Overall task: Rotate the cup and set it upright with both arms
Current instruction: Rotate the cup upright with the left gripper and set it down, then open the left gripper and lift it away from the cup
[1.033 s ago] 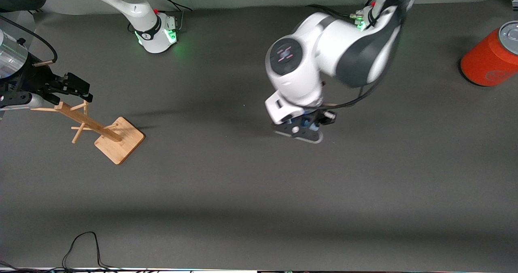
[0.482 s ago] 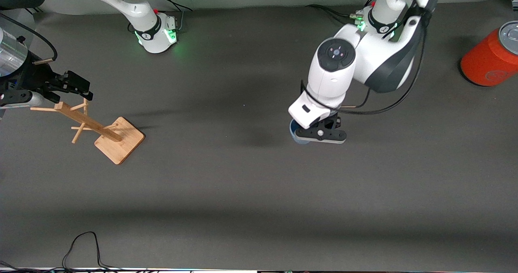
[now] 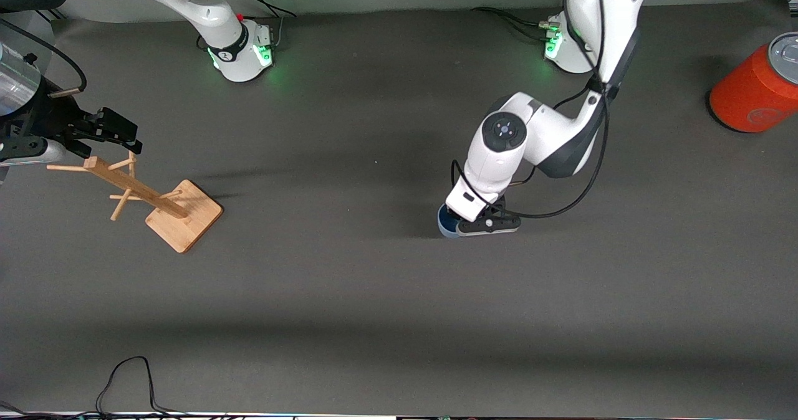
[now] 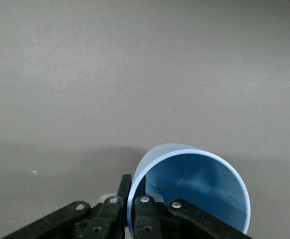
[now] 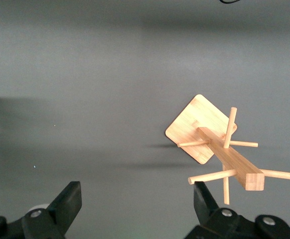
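Already the left pincer (image 3: 483,224) has the pale-blue cup (image 3: 446,225) pinched by its rim: in the left wrist view one finger (image 4: 144,214) sits inside the mouth and the other outside the wall, clamped tight on the thin edge of the cup (image 4: 195,186). From the front the cup peeks out just beside the pincer, toward the right arm's end of the counter (image 3: 374,295), low at or very close to the surface; whether its base actually rests there I cannot tell. Its open mouth faces the wrist camera, so it looks upright or nearly so under a downward-pointing wrist.

By my reading, the pick and most of the turning are done. What remains is to settle the cup squarely on its base, let go and lift clear.

The right pincer (image 3: 106,132) waits with its jaws spread wide and nothing between them, hanging over the top of the wooden peg stand (image 3: 156,202), which shows directly below it in the right wrist view (image 5: 219,144). It has no contact with the cup. An orange-red can (image 3: 754,86) stands well apart from both pincers, at the left arm's end of the counter.
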You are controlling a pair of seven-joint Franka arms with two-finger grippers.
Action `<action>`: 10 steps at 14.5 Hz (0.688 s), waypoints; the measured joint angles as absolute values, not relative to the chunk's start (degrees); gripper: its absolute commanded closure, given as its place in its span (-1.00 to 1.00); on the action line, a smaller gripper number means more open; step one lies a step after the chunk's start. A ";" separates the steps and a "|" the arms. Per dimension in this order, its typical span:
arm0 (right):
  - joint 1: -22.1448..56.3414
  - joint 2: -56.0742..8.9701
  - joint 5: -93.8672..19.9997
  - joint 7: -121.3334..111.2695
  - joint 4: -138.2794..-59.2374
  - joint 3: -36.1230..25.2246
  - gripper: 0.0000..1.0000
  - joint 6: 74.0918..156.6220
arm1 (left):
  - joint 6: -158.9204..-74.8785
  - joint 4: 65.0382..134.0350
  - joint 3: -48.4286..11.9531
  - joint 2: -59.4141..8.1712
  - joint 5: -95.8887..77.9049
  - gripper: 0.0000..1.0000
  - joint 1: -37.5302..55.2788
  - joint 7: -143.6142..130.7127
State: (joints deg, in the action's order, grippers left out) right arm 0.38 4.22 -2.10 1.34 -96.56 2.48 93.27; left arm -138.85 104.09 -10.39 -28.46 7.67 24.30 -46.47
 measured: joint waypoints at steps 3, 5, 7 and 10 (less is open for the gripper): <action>0.42 4.20 -2.10 1.34 -96.55 2.53 -1.00 93.24 | -141.25 104.14 -10.59 -31.89 7.67 1.00 24.33 -48.85; 0.44 4.19 -2.10 1.34 -96.55 2.56 -1.00 93.24 | -141.68 103.98 -10.78 -32.43 7.67 -0.99 24.36 -49.74; 0.46 4.17 -2.10 1.34 -96.55 2.58 -1.00 93.24 | -141.65 103.97 -10.82 -32.51 7.67 -1.00 24.37 -50.11; 0.47 4.15 -2.10 1.33 -96.55 2.60 -1.00 93.24 | -139.48 102.40 -10.83 -31.77 7.66 -1.00 24.28 -50.55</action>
